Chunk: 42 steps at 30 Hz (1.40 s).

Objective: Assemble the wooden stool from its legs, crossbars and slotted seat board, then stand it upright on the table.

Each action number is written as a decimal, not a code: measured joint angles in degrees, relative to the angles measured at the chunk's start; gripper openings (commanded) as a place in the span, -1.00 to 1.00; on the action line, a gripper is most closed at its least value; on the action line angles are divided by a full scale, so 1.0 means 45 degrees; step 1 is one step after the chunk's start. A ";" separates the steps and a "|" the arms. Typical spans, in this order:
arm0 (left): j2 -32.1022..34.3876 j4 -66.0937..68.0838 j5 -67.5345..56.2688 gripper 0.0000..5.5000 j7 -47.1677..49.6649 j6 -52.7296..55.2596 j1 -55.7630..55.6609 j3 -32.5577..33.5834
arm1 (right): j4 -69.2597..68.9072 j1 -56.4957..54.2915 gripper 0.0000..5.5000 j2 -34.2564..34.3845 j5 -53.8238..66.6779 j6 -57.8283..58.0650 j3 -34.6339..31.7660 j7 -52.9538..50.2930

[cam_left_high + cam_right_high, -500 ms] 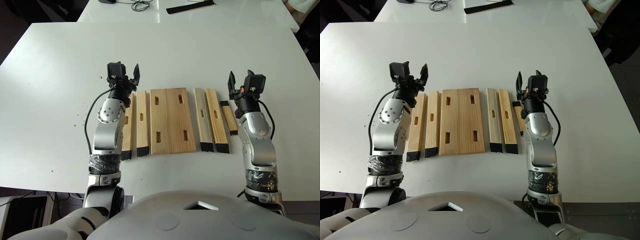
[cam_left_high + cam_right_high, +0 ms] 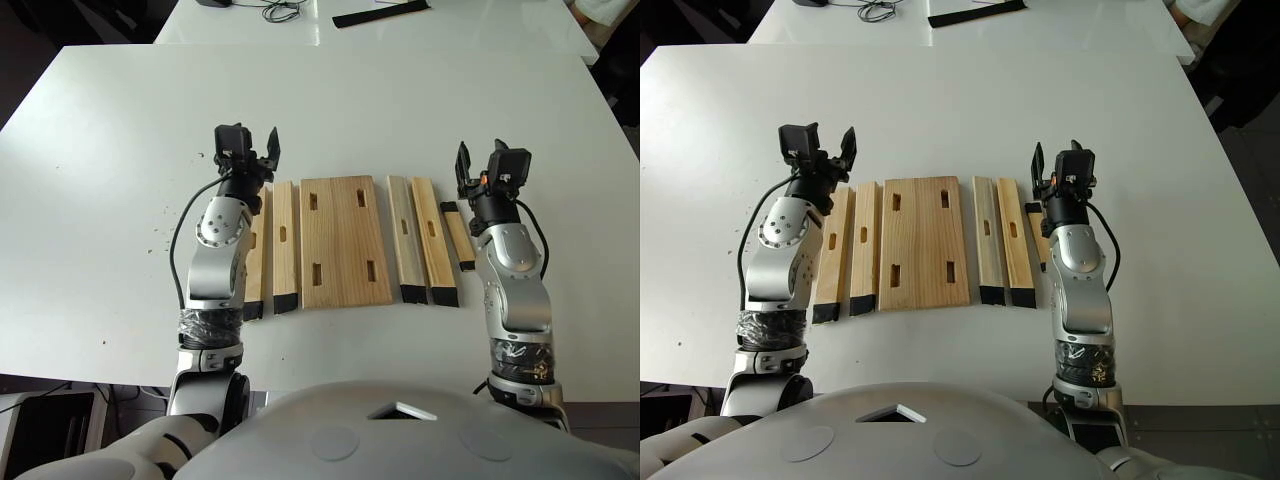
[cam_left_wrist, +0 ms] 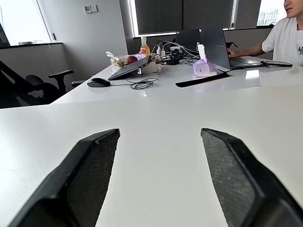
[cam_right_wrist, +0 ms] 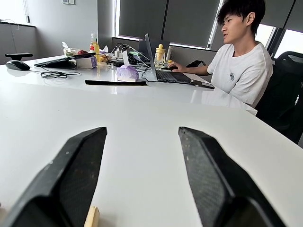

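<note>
Left eye view: no change vs half a sec ago, left gripper [image 2: 254, 146] and right gripper [image 2: 478, 160] hang spread, empty, slotted seat board [image 2: 344, 241] flat between legs [image 2: 285, 245] nr table [image 2: 120, 150] near edge, so assembly's unstarted.

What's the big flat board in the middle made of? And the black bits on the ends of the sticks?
The board looks like pale bare wood: grain lines run along it, and it isn't shiny. The sticks look like the same wood. Their black tips could be rubber or plastic caps, or paint; I can't tell which.
</note>
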 measured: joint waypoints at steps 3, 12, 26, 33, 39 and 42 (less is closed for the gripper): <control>0.0011 0.0000 0.0071 0.16 0.0076 0.0003 0.0000 0.0000 | 0.0000 0.0000 0.02 0.0049 -0.0001 0.0024 -0.0025 -0.0017; 0.0115 0.0035 0.0360 0.16 0.0145 0.0003 -0.0036 -0.0065 | 0.0002 0.0010 0.02 0.0109 -0.0014 0.0039 -0.0044 -0.0126; 0.0149 0.0067 0.0541 0.16 0.0070 -0.0064 -0.0094 -0.0251 | 0.0125 -0.0009 0.02 0.0152 -0.0011 0.0096 -0.0069 -0.0237; 0.0116 -0.0166 0.0267 0.16 0.0045 0.0512 -0.0118 -0.0093 | 0.0168 -0.0019 0.02 0.0323 0.0234 0.0362 -0.0437 -0.0447; 0.1091 -0.2513 -0.0600 0.16 -0.0798 0.4328 -0.0379 0.0211 | -0.0236 0.0327 0.02 0.0417 0.0217 0.0484 -0.0667 -0.0790; 0.2089 -0.3627 -0.1498 0.16 -0.1535 0.7083 -0.0403 0.0797 | -0.0557 0.0943 0.02 0.0464 0.0206 0.0482 -0.0986 -0.1059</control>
